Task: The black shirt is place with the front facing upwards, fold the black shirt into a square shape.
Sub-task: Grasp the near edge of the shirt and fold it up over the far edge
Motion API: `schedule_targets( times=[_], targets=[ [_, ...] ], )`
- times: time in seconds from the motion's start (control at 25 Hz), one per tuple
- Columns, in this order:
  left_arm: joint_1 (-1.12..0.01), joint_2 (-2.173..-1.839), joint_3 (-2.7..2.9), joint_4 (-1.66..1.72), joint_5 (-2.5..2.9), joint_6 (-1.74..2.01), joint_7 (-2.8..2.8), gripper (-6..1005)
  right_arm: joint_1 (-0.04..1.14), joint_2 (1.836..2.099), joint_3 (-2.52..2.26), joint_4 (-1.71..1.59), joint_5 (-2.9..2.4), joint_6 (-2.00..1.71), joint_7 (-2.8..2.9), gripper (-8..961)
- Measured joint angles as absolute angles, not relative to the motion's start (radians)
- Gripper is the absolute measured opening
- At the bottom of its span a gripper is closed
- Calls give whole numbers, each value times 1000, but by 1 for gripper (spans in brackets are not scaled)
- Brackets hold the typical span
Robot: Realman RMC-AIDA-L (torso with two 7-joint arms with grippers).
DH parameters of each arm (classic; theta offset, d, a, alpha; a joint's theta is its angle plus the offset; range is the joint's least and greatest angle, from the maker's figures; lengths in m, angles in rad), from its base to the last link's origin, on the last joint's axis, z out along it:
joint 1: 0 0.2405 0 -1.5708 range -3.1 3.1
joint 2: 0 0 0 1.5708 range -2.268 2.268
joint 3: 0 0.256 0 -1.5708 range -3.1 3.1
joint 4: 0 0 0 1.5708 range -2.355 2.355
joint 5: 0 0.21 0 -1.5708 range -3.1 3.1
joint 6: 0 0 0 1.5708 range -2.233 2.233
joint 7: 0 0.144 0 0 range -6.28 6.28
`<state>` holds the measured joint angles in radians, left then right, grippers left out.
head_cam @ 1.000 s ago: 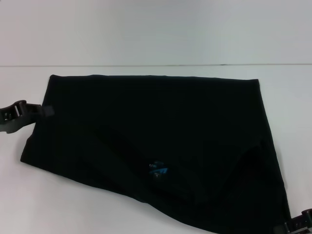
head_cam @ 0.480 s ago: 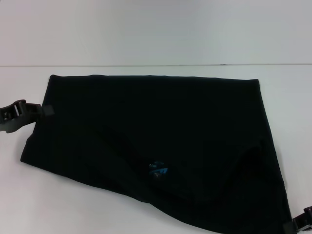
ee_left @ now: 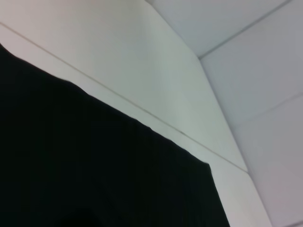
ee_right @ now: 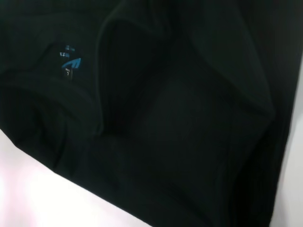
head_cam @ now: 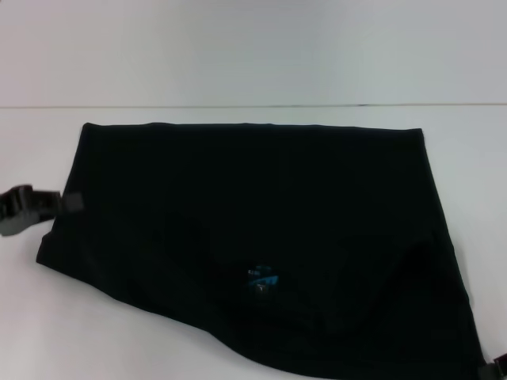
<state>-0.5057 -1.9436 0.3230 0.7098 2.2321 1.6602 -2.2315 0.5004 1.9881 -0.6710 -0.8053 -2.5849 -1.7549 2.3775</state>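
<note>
I am seeing the right hand (head_cam: 499, 367) sitting at the surface's (head_cam: 238, 63) near right corner, at the black shirt; I cannot tell its grip. The shirt is lying folded across the middle, blue neck label (head_cam: 261, 278) showing. The left hand (head_cam: 70, 203) is touching the shirt's left edge, grip unclear.

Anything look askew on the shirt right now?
Yes. The black shirt lies crooked: its far edge is straight, but the near edge slants and bulges, with loose folds around the blue neck label.
</note>
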Motion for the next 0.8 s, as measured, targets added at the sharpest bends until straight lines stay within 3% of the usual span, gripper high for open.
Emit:
schedule_targets(
  times=[0.52, 0.8],
  targets=[
    [-424, -1942, 328, 819, 2237, 1951, -2215, 3, 440, 1936, -546, -814, -2575, -1868, 2279, 14],
    [-445, -1940, 273, 813, 2161, 1910, -2220, 3, 491, 1903, -416, -796, -2450, -1856, 2248, 16]
  ],
)
